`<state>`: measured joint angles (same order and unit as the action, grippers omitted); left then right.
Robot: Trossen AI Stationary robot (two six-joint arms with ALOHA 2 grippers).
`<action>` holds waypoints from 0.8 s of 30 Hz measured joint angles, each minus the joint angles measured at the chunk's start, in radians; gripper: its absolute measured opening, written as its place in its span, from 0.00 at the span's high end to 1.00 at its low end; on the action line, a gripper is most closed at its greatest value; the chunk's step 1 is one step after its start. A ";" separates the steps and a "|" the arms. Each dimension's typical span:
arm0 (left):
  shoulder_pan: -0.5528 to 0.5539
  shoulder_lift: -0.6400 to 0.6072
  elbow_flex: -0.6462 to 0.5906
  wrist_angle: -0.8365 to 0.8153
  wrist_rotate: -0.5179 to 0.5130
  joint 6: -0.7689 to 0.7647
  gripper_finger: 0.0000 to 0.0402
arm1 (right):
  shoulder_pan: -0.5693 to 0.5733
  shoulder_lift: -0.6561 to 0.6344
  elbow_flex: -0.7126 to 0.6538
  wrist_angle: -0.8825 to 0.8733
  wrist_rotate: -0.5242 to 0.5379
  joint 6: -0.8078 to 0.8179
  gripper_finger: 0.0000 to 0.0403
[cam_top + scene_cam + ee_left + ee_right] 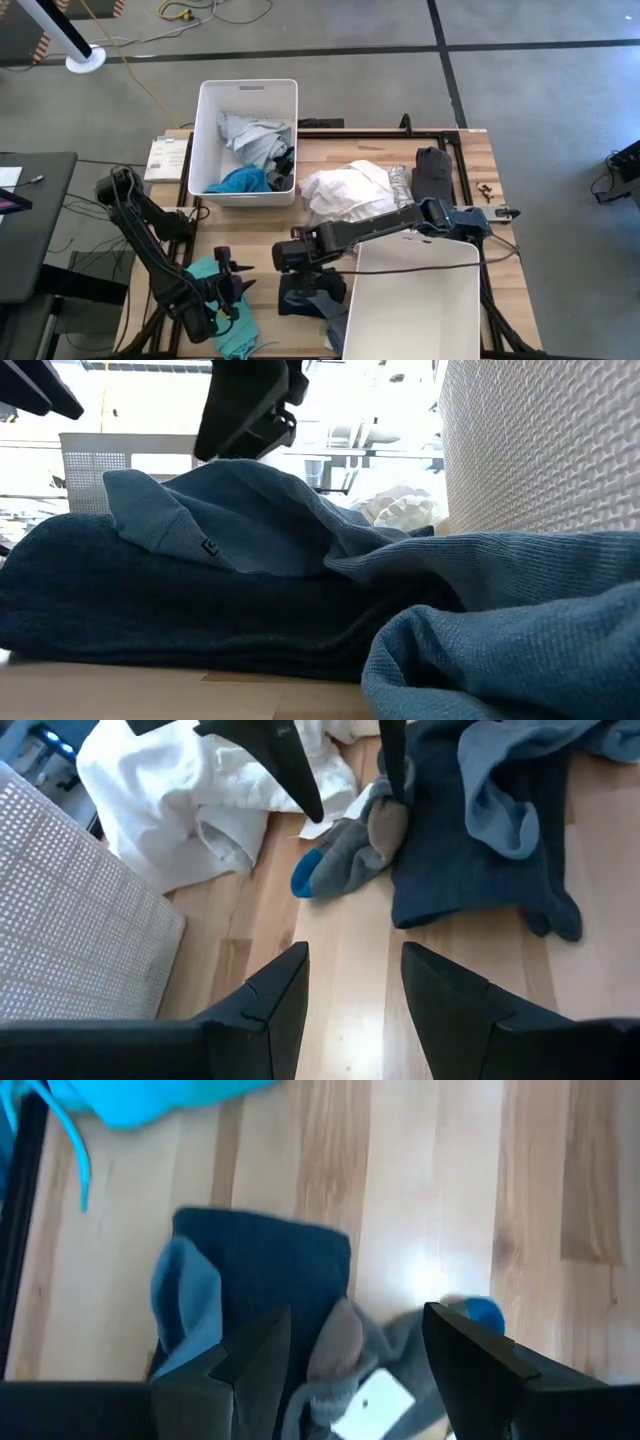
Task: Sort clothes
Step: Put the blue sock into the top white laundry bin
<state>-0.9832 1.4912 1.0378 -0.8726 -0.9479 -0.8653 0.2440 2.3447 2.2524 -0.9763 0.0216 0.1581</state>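
Here, grey sock (345,1350) half hidden between right gripper (350,1355) fingers.

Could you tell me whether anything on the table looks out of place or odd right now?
Mostly an ordinary mid-sort mess. One thing stands out: the teal garment droops over the table's front edge beside the left pincer, so it might slide off.

Looking like a lab or workshop: bare grey concrete floor (540,110) marked with dark tape lines (450,75), loose yellow cable (150,85) trailing across it, wooden table (250,235) framed in black metal, white pole base (85,60), bright windows showing behind in low view.
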 joint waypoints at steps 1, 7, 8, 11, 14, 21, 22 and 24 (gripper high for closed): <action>0.003 0.000 0.000 0.000 -0.004 -0.004 0.61 | 0.000 0.000 0.000 0.012 0.000 0.000 0.40; 0.026 0.000 0.000 0.015 -0.042 -0.077 0.61 | 0.000 0.000 0.000 0.066 0.000 0.002 0.40; 0.027 0.000 0.000 0.018 -0.042 -0.092 0.61 | 0.000 0.000 0.000 0.075 0.000 0.002 0.40; 0.025 0.000 0.000 0.026 -0.042 -0.137 0.61 | 0.000 0.000 0.000 0.106 0.000 0.002 0.40; 0.025 0.000 0.000 0.049 -0.050 -0.153 0.61 | 0.000 0.000 0.000 0.114 0.001 0.002 0.40; 0.021 0.000 0.000 0.113 -0.053 -0.138 0.61 | 0.000 0.000 0.000 0.138 0.001 0.001 0.40; 0.018 0.000 0.000 0.123 -0.053 -0.136 0.61 | 0.000 0.000 0.000 0.142 0.001 0.001 0.40; 0.017 0.000 0.000 0.143 -0.053 -0.134 0.61 | 0.000 0.000 0.000 0.151 0.001 0.001 0.40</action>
<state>-0.9663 1.4910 1.0378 -0.7299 -1.0008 -0.9998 0.2440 2.3444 2.2524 -0.8256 0.0229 0.1589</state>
